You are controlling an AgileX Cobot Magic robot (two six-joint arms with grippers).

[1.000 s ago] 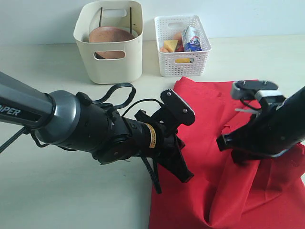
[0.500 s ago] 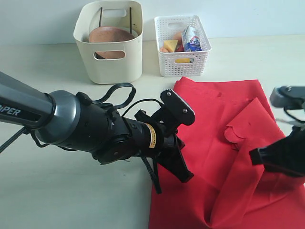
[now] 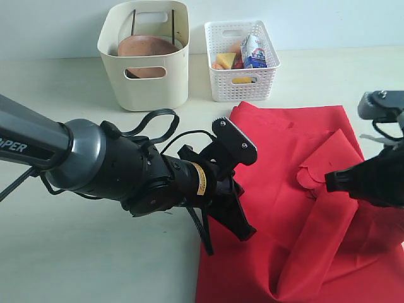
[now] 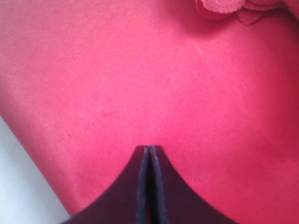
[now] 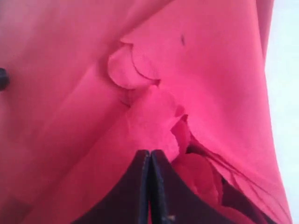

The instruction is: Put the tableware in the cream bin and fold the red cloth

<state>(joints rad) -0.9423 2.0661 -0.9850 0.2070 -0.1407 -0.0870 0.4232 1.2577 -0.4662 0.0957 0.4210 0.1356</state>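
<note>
We see the red cloth (image 3: 271,158) rumpled on the bench (image 3: 76,252), one ridge pulled up toward its right, its scalloped edge (image 3: 308,177) folded over. Behind it stands the cream bin (image 3: 144,85), holding a tilted brown plate (image 3: 146,47) and upright chopsticks (image 3: 133,22).

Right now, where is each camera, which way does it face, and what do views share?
Exterior view: above the table, facing the cream bin; left arm and right arm show.
Left wrist view: on the left arm, facing red cloth; shut left gripper shows.
Right wrist view: on the right arm, facing the cloth's scalloped fold; shut right gripper shows.
Shared: all show the cloth.
</note>
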